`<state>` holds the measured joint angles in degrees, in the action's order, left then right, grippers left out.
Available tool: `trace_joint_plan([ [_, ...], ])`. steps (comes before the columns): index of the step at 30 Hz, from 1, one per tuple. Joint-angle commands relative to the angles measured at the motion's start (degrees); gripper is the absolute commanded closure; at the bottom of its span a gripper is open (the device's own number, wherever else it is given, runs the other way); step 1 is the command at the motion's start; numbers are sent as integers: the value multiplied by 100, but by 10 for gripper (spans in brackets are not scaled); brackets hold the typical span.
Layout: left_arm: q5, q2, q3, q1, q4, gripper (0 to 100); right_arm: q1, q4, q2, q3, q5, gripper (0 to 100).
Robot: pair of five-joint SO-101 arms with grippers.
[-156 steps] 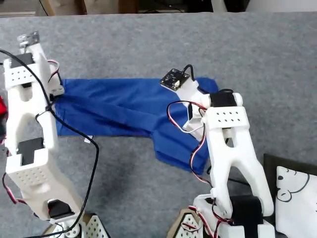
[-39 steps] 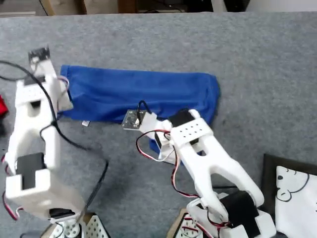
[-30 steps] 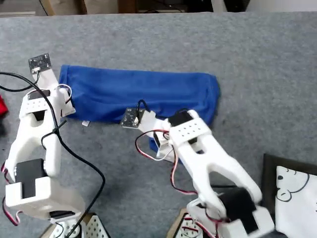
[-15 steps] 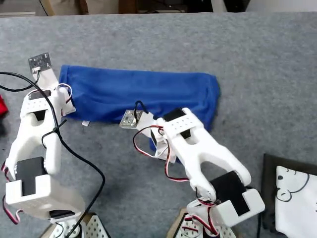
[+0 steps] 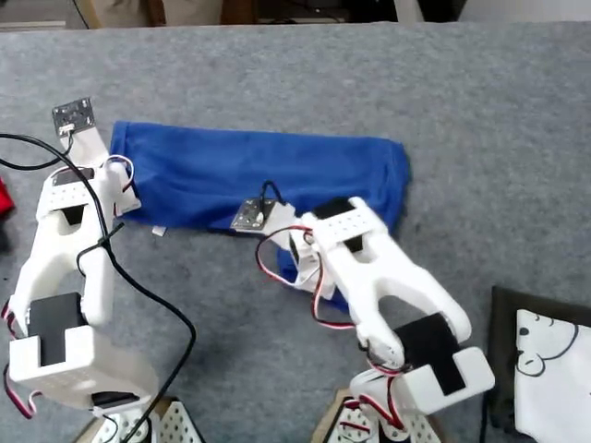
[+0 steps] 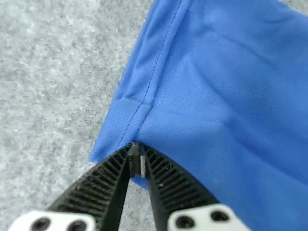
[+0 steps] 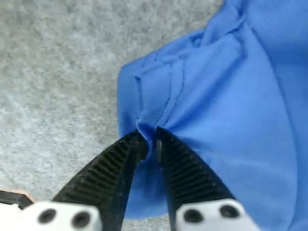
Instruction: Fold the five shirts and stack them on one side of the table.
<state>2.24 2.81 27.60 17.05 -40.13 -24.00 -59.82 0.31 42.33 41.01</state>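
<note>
High view: blue shirt (image 5: 259, 175), folded to a band, upper centre of grey surface (image 5: 480, 111). Left wrist view: left pincer (image 6: 136, 161) clamps its hem. Right wrist view: right pincer (image 7: 149, 139) pinches a bunched edge. Likely limp, light; grip hems.

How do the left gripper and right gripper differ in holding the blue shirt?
The left gripper holds the blue shirt at its left end, the right gripper at its near edge. The left gripper pinches a flat hem, the right gripper bunched folds. Both are shut on it.
</note>
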Motion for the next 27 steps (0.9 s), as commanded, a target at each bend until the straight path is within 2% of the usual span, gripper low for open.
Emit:
trace_joint_plan([
  [1,-26,-22,-79,70,88,982,84,-79,277,-57,62,971],
  [10,-26,-13,-88,70,88,982,699,-220,470,-778,18,995],
  [14,-26,-13,-88,53,88,982,831,-932,505,-1815,26,995],
  [18,-26,-13,-88,53,88,982,892,-1662,892,-3213,44,995],
  [22,-26,-13,-88,53,88,982,892,-2391,1912,-4971,79,995],
  [27,-26,-13,-88,44,88,982,892,-3604,3459,-7679,721,995],
])
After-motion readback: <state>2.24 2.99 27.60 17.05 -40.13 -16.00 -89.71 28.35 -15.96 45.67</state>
